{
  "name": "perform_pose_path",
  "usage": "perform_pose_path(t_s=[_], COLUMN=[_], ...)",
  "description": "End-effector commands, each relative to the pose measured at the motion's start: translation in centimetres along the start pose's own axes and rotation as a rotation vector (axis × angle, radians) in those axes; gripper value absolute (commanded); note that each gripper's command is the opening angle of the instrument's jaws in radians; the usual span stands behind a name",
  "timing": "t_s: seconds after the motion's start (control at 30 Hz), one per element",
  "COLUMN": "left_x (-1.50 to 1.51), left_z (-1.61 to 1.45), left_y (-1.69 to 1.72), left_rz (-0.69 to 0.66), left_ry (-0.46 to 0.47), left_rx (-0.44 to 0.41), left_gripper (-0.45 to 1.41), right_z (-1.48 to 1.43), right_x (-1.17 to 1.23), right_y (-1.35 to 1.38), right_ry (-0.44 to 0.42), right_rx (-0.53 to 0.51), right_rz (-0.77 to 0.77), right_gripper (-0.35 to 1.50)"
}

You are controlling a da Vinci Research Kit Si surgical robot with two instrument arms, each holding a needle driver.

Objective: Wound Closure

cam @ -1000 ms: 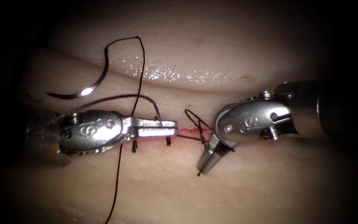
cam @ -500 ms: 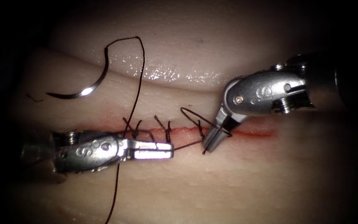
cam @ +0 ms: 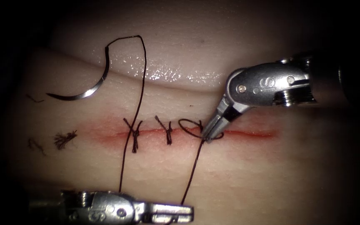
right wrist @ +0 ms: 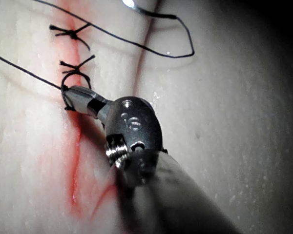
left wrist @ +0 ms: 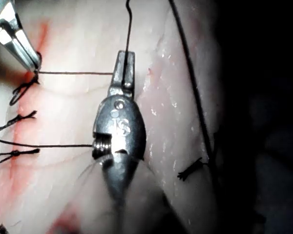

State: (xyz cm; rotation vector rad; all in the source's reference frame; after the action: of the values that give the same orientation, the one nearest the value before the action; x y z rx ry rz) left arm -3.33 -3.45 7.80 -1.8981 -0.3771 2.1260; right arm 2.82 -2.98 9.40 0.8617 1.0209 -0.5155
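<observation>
Thread [cam: 190, 177] runs taut from the left gripper [cam: 184, 208], clamped on it nearest the camera, up to the cut [cam: 246, 133]. At the cut, the right gripper [cam: 207, 132] pinches the thread's short tail, beside two tied stitches [cam: 167, 132]. Beyond the cut, the needle [cam: 90, 87] lies free on the tissue [cam: 271, 175].

The needle [cam: 84, 85] lies free on the tissue [cam: 246, 175] behind the cut [cam: 246, 134] at left, the right tool [cam: 208, 131] sits on the cut, and the left tool [cam: 180, 209] holds thread [cam: 192, 171] in front.
</observation>
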Motion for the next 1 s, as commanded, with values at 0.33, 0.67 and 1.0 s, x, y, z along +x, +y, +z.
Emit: perform_pose_path(t_s=[0.33,0.67,1.0], left_x=[0.42,0.70,0.87], left_z=[0.23,0.34,0.28], left_y=[0.58,1.04,1.52], left_rz=[-0.004,0.012,0.032], left_ry=[-0.022,-0.028,-0.040], left_rx=[-0.055,-0.092,-0.124], left_gripper=[-0.45,-0.45,-0.45], right_z=[0.14,0.09,0.02], right_x=[-0.15,-0.37,-0.44], right_y=[0.25,0.38,0.55], right_ry=[-0.016,-0.055,-0.067], right_rx=[-0.042,-0.103,-0.166], right_rz=[0.036,0.055,0.084], right_gripper=[-0.35,-0.35,-0.35])
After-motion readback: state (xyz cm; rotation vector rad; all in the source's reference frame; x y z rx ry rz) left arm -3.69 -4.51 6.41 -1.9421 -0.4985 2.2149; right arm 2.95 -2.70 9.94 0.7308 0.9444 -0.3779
